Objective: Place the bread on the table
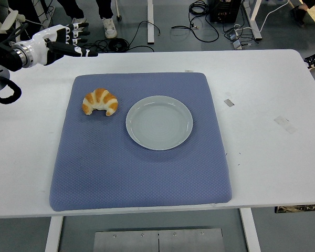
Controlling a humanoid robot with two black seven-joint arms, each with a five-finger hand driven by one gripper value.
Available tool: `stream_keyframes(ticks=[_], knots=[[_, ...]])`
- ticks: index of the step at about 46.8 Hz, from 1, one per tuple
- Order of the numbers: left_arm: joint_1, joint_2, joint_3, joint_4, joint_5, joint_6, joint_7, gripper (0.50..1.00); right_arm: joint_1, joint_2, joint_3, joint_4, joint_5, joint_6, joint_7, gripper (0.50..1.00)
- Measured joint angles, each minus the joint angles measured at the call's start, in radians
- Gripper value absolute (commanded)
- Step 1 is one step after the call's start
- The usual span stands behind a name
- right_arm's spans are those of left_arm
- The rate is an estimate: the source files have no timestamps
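Counter (262,94): smooth white, matt. Mat (142,173): blue cloth, dimpled weave, matt. Plate (159,122): pale glazed ceramic, slight gloss. Bread (100,102): browned, ridged crust w/ pale bands. Left hand (63,42): glossy white plastic shell, black fingers.

No readable text, labels or nos. anywhere (tape bits on table blank).
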Motion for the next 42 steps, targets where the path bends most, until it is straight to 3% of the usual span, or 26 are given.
stream_keyframes(ticks=[21, 42], knots=[[0.163, -0.093, -0.257, 0.006, -0.092, 0.001, -0.002, 0.983, 0.0, 0.0, 0.001, 0.0, 0.0, 0.0, 0.0, 1.0], [0.207, -0.182, -0.377, 0.059, -0.115, -0.002, -0.007, 0.983, -0.007, 0.0, 0.002, -0.003, 0.0, -0.003, 0.0, 1.0]])
